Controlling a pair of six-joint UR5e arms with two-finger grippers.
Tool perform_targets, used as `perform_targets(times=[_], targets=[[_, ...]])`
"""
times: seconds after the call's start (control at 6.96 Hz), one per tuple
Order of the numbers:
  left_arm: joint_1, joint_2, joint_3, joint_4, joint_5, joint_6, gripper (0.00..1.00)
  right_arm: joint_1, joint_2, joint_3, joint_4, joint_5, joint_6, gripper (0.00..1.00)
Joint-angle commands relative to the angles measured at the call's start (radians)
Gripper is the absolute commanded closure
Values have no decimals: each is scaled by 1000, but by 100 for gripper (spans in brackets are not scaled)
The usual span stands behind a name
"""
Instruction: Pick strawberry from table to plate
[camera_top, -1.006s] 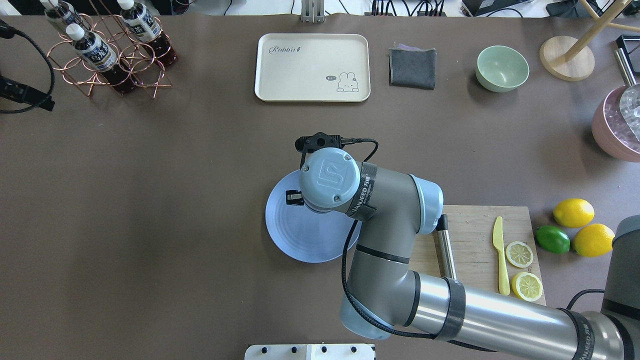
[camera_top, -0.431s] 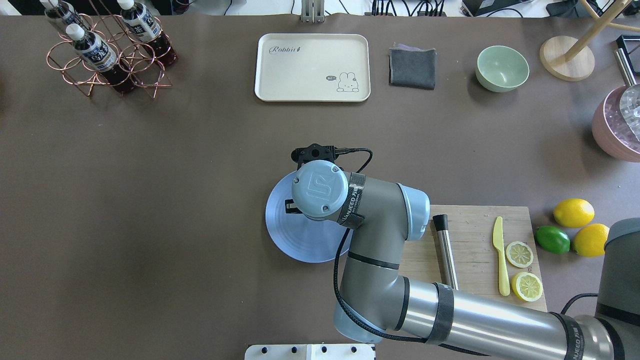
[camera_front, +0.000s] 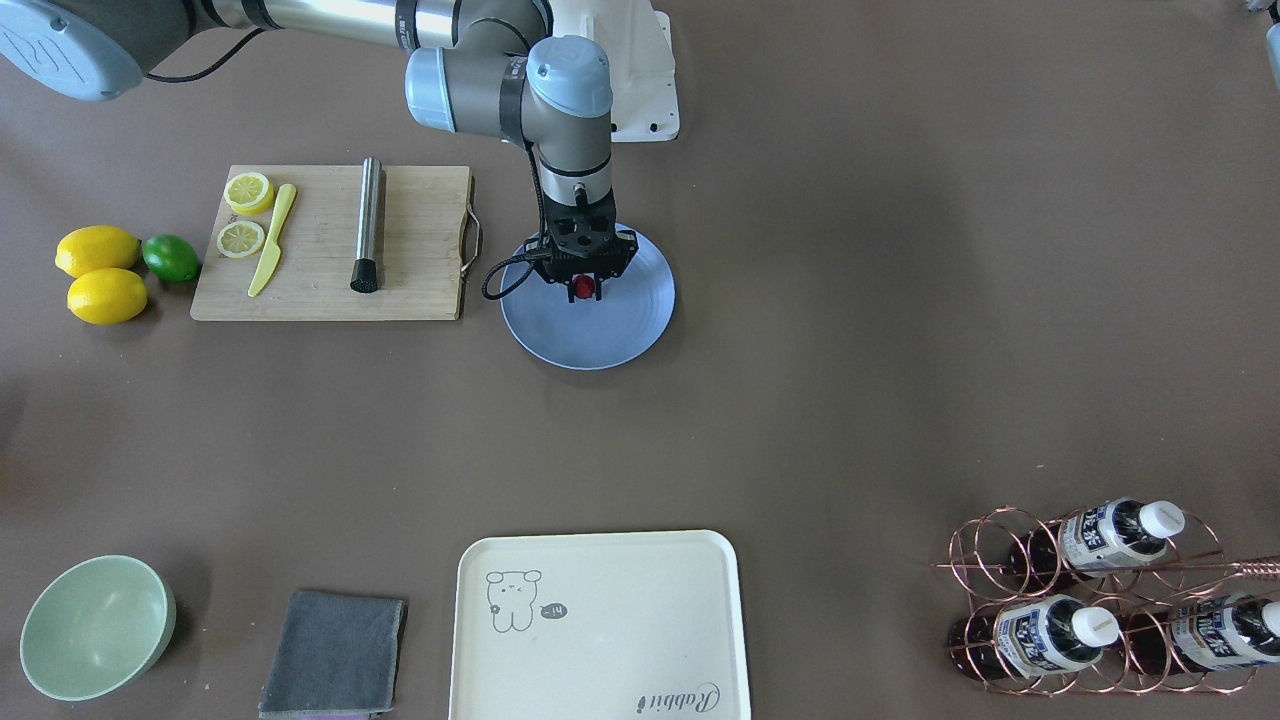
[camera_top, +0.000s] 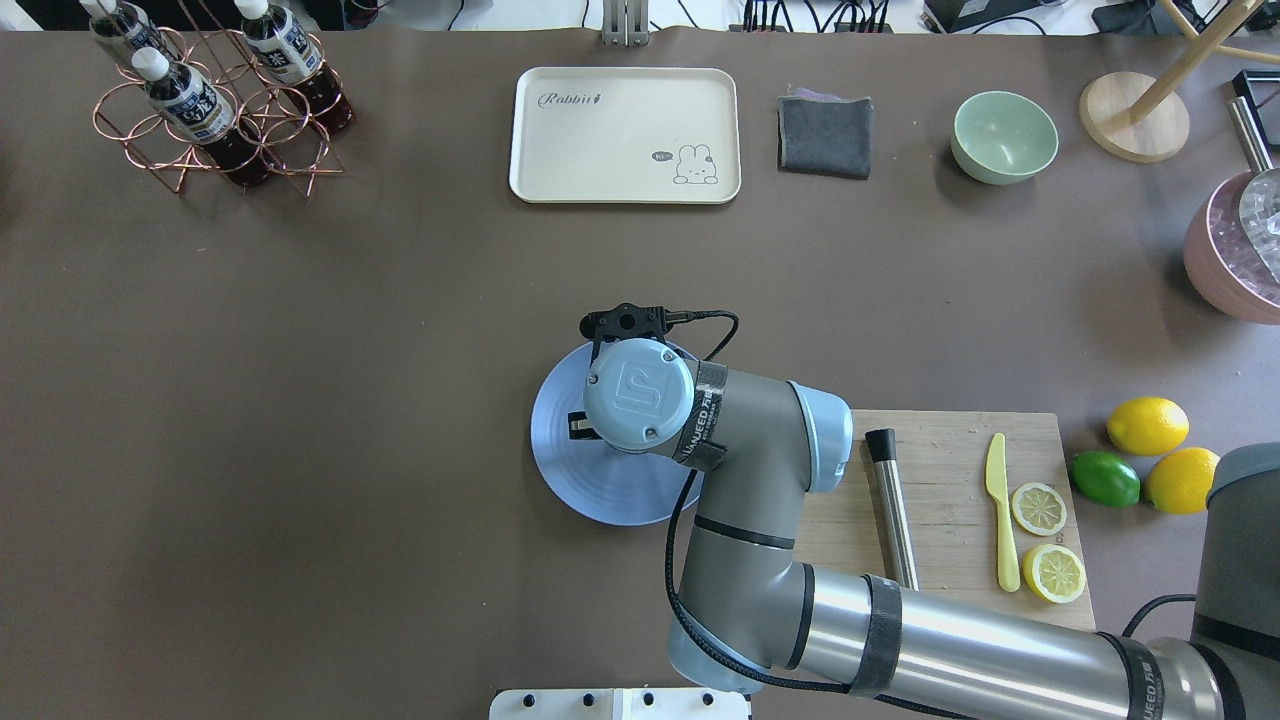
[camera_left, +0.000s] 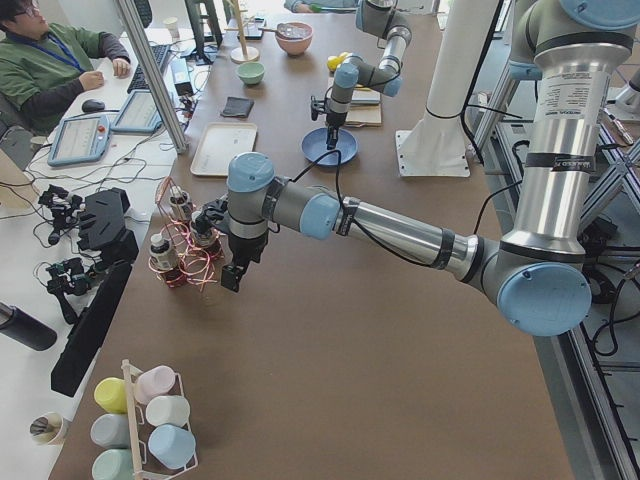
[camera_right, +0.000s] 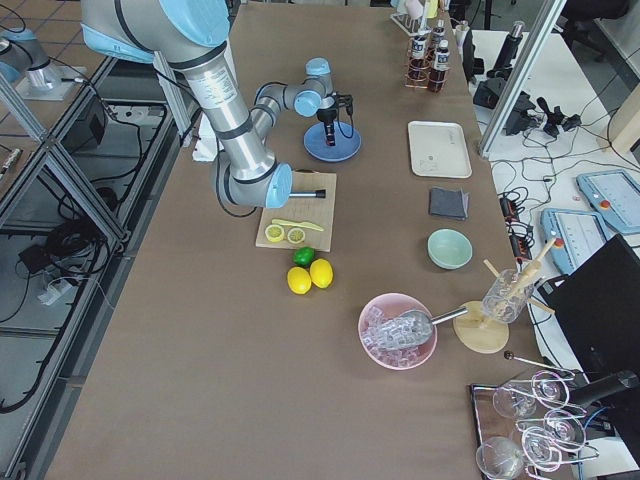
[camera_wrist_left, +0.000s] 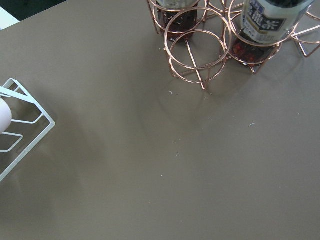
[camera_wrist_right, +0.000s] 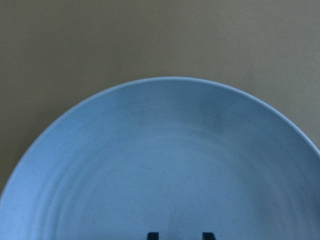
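Blue-grey plate (camera_front: 625, 335): is lying flat on the table (camera_front: 850, 350), just beside the handle end of the board (camera_front: 420, 240); its faint rings are filling most of the right wrist view.
Strawberry (camera_front: 583, 289): is sitting between the right gripper's fingers, over the middle of the plate. Whether it is touching the plate, I cannot tell. It is showing in the front view only; in the overhead view the wrist is hiding it.
Right gripper (camera_front: 584, 280): is pointing straight down, low over the plate, and is clamping the strawberry. Two dark fingertips (camera_wrist_right: 152, 235) are peeking in at the bottom edge of the right wrist view, with only plate beyond them.
Right arm (camera_top: 760, 470): is reaching in across the board's near corner.
Left gripper (camera_left: 232, 280): is hanging over the table near the copper rack (camera_left: 185, 255), well apart from the plate. Only the left side view is showing it, so I cannot tell whether it is clenched or released.
Left wrist view: is looking down on bare table, with the rack's rings and bottles (camera_wrist_left: 270, 20) at the top and a white wire frame (camera_wrist_left: 30, 130) at the left edge.
Board load: lemon slices (camera_front: 248, 192), a yellow knife (camera_front: 272, 240) and a steel rod (camera_front: 368, 225) are lying on it.
Past the board: two lemons (camera_front: 97, 250) and a lime (camera_front: 171, 258) are lying close together.
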Motion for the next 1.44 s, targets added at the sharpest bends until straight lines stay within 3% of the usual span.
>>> perform_targets(times=[0.0, 0.43, 0.72, 1.01, 1.29], targets=[[-20, 1, 1, 12, -2, 21, 2, 4, 0, -9, 20, 0, 5, 1], [-21, 6, -4, 12, -4, 21, 2, 43, 0, 31, 6, 19, 4, 0], [-21, -1, -4, 15, -17, 21, 2, 133, -20, 157, -107, 138, -9, 0], [-40, 5, -11, 63, -21, 27, 2, 277, -150, 320, -205, 238, -85, 0], [-64, 42, -11, 78, -22, 84, 2, 525, -337, 342, -192, 427, -424, 0]])
